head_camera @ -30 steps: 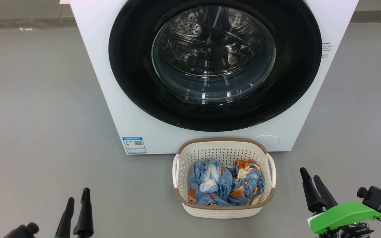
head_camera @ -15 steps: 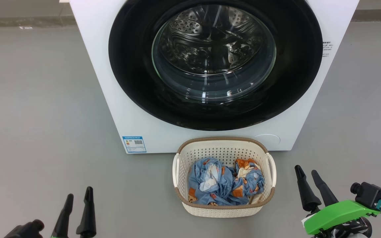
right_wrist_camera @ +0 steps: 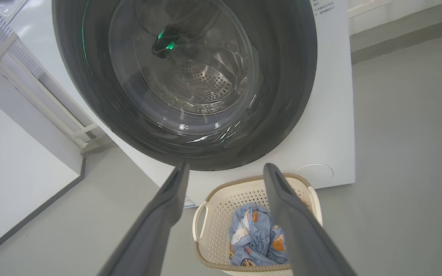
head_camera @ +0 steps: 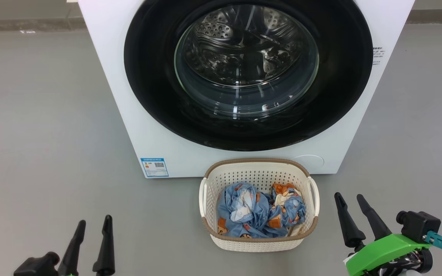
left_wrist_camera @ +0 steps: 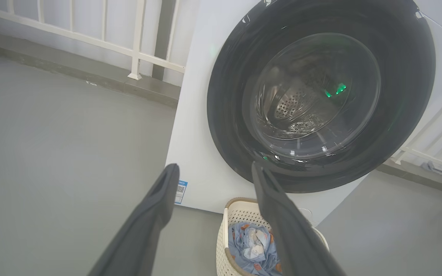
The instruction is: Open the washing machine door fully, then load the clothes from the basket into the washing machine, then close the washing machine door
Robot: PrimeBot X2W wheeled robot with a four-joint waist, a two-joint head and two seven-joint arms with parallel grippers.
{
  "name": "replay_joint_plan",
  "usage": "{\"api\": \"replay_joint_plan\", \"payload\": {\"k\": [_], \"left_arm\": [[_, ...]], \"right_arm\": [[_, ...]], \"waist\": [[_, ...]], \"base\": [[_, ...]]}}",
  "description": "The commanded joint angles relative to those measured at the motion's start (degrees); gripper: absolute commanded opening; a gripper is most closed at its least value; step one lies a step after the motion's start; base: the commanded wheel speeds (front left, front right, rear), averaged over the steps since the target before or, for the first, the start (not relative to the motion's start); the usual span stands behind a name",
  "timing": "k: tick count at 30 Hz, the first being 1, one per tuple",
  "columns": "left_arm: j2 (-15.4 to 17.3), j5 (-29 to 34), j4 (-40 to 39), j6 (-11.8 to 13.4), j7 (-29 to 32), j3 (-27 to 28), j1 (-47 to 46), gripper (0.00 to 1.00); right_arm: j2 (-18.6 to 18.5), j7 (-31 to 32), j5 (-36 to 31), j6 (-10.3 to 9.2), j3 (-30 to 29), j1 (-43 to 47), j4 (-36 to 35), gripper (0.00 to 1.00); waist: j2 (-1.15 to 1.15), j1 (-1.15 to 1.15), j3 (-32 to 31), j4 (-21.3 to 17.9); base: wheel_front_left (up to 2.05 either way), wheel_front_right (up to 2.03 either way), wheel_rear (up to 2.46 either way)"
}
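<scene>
The washing machine stands ahead, a white box. The washing machine door lies shut flat against its front, with a black rim, a glass bowl and the steel drum visible behind it. The door also faces both wrist cameras. The basket sits on the floor just before the machine, with the blue printed clothes bunched inside. My left gripper is open at the lower left, well left of the basket. My right gripper is open, just right of the basket. Both hold nothing.
Grey floor spreads wide on both sides of the machine. A blue label sticker marks its lower left corner. A white railing on a low kerb runs behind the machine. A white wall stands to one side.
My right gripper has slid a little left towards the basket. The left gripper's tips have edged slightly up and right. The door, basket and clothes stay as they were.
</scene>
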Motion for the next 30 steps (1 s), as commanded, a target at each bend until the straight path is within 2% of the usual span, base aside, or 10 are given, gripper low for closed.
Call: {"api": "replay_joint_plan", "payload": {"k": [1,23,30], "left_arm": [[1.3,2.5,-1.7,0.0,-1.0,1.2,-2.3,1.0],[2.4,13.8,0.0,0.0,-4.6,1.6,-2.2,1.0],[1.9,12.8,0.9,0.0,-4.6,2.8,-2.3,1.0]], "right_arm": [[-1.0,-1.2,-2.3,0.28,1.6,-3.1,-1.2,1.0],[-1.5,-4.7,-14.1,0.33,1.1,-1.8,-1.4,1.0],[-1.0,-4.8,-14.2,0.33,-0.5,-0.7,-1.3,1.0]], "waist": [[0.0,0.0,-0.1,-0.1],[0.0,0.0,-1.5,-0.6],[0.0,0.0,-1.3,-1.1]], "base": [[0.0,0.0,0.0],[0.0,0.0,0.0],[0.0,0.0,0.0]]}}
